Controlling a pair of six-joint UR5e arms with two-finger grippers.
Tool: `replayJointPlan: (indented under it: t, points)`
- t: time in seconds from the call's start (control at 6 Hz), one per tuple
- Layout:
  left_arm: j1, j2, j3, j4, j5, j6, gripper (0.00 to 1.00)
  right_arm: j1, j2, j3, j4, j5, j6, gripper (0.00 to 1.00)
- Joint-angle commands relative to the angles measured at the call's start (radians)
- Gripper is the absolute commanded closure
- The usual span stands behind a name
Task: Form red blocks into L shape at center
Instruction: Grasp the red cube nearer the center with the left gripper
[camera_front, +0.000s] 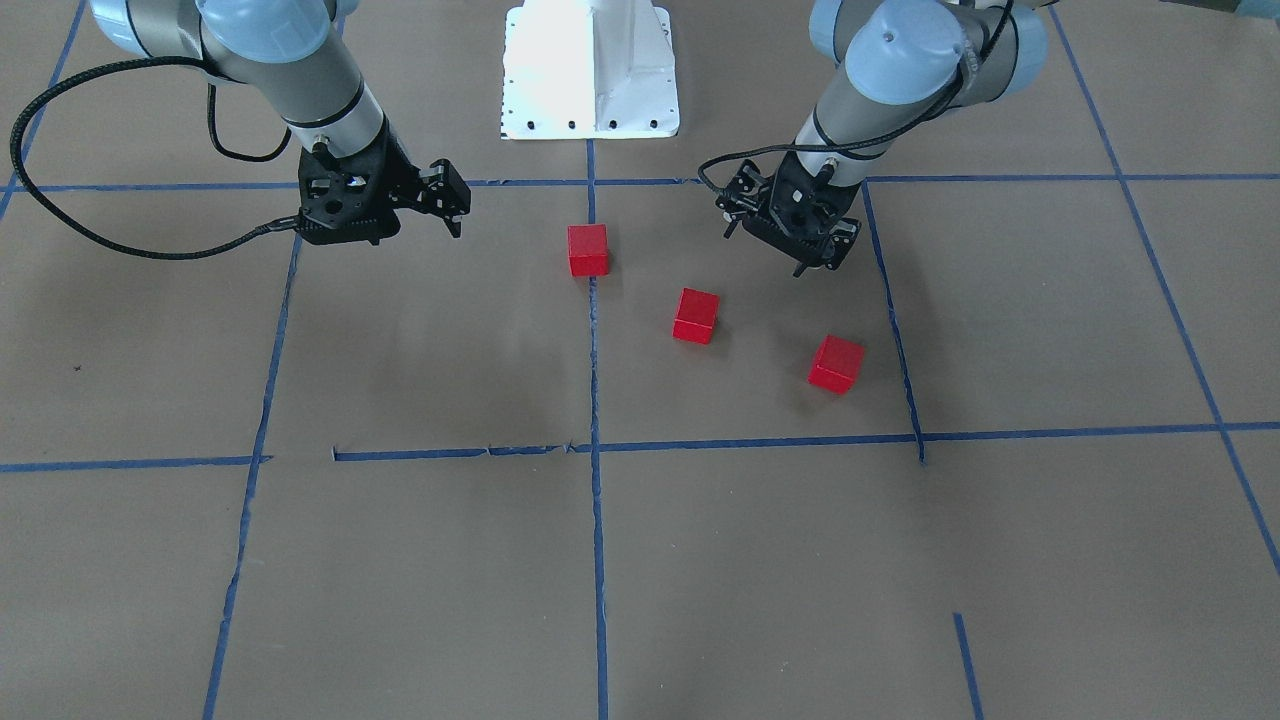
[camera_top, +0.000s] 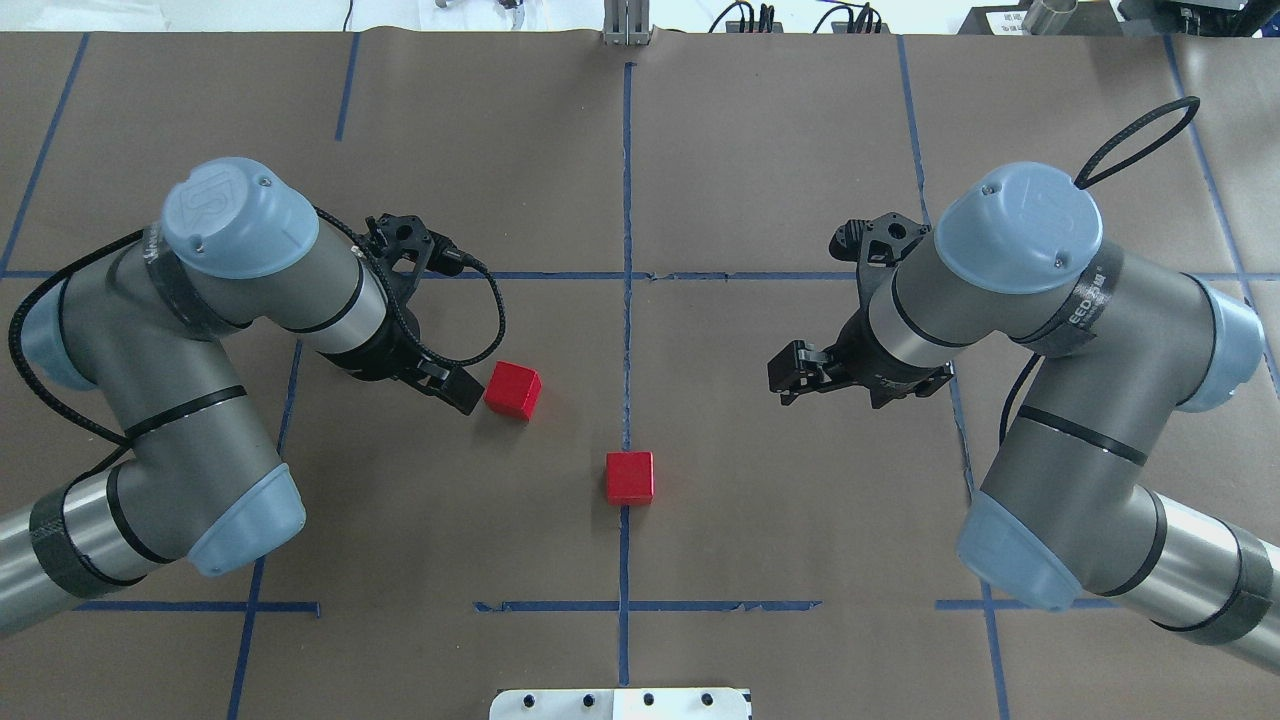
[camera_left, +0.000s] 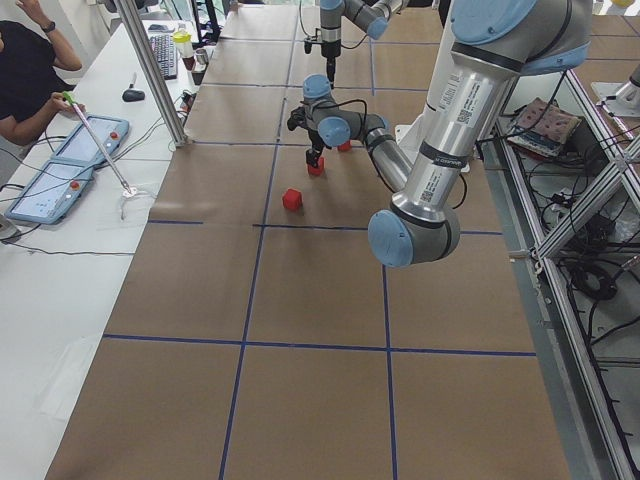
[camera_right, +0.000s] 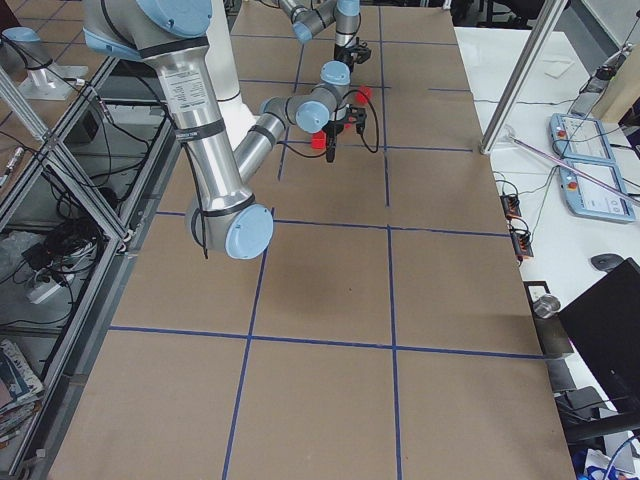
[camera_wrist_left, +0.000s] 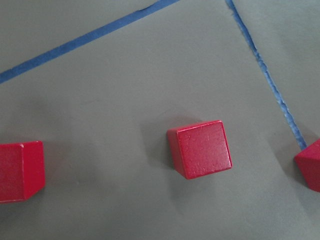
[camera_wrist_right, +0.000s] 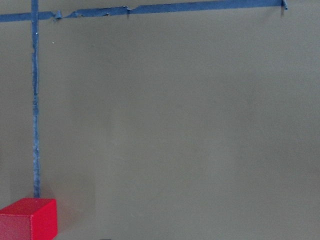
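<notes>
In the front-facing view the three red blocks (camera_front: 588, 250) lie well apart along a 10-to-4 o'clock line, with bare tabletop (camera_front: 420, 340) in each gap. The left claw (camera_front: 790, 245) hangs at 2 o'clock of the middle block (camera_front: 696, 316), the right claw (camera_front: 452, 200) at 10 o'clock of the uppermost; open paper lies at their 6 o'clock.

— How's the light?
— Bright, even, from overhead. Soft, blurry shadows lie on the surface (camera_front: 420, 560) under the left gripper (camera_front: 765, 250) and right gripper (camera_front: 452, 212); the white base plate (camera_front: 590, 70) between them glares, blown out.
— Focus?
— Fixed views sharp; wrist views slightly soft and duller.
</notes>
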Motion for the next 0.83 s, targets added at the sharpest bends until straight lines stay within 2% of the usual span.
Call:
replayJointPlan:
  t: [0.0, 0.5, 0.67]
  points:
    - [-0.002, -0.008, -0.002, 0.000, 0.003, -0.025, 0.00, 0.014, -0.007, 0.015, 0.000, -0.003, 0.002, 0.00]
    - [0.010, -0.070, 0.056, 0.000, 0.043, -0.096, 0.00, 0.082, -0.077, 0.015, 0.000, 0.000, -0.052, 0.00]
    - [0.019, -0.105, 0.111, -0.001, 0.046, -0.150, 0.00, 0.083, -0.086, 0.015, 0.000, 0.003, -0.066, 0.00]
